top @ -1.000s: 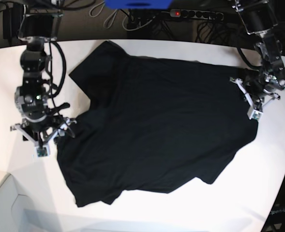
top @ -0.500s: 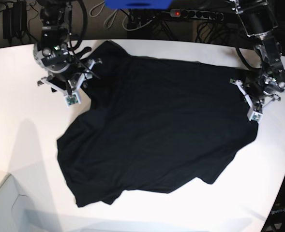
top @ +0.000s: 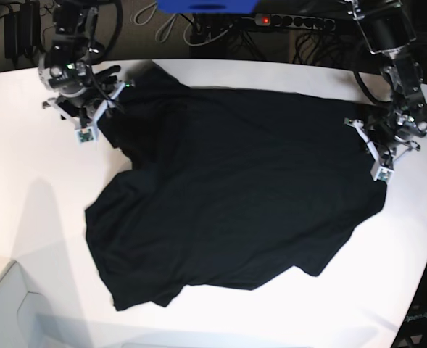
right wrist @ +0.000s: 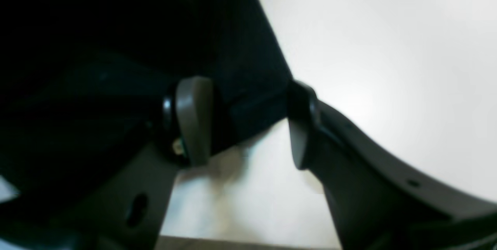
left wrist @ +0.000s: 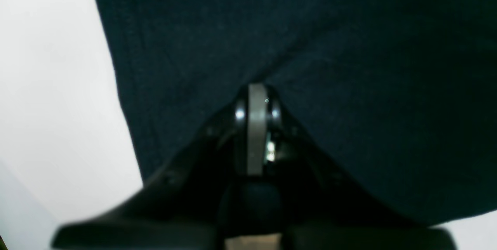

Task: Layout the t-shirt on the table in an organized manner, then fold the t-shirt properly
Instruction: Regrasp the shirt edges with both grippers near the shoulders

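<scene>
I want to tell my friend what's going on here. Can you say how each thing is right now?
t-shirt: spread on the table, plain black side up, edges uneven.
table: white, shirt lying on it.
left end effector: shut on the t-shirt's edge.
right end effector: open, straddling a sleeve edge, not gripping.

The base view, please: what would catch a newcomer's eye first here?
The black t-shirt spreads across most of the white table, plain side up and a bit rumpled. The right gripper stands open over the sleeve at the far left corner, a cloth edge between its jaws in the wrist view. The left gripper sits shut at the shirt's right edge.
</scene>
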`<action>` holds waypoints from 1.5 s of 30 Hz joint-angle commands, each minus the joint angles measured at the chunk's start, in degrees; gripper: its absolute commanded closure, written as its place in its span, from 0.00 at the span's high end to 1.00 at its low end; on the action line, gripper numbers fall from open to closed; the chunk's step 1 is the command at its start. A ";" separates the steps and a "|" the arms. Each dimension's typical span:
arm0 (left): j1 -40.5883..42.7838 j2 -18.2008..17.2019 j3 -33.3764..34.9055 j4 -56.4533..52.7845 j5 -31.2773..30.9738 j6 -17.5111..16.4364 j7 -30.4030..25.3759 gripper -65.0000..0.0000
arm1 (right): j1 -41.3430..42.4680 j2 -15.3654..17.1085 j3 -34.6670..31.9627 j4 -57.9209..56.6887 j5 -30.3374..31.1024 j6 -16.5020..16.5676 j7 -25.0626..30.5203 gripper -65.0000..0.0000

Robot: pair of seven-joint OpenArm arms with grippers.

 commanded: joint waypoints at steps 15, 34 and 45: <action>-0.12 2.93 0.41 0.23 1.65 0.12 2.28 0.00 | -19.89 0.66 -12.43 12.01 -1.23 2.34 -0.45 0.40; 0.23 2.75 -0.03 0.23 1.56 0.12 2.28 0.00 | -7.75 1.98 -2.94 13.50 -1.14 2.34 -0.37 0.39; 1.46 2.93 -0.03 0.23 1.56 0.12 2.37 0.00 | 10.09 -1.10 -12.87 8.14 -1.23 2.34 -0.54 0.39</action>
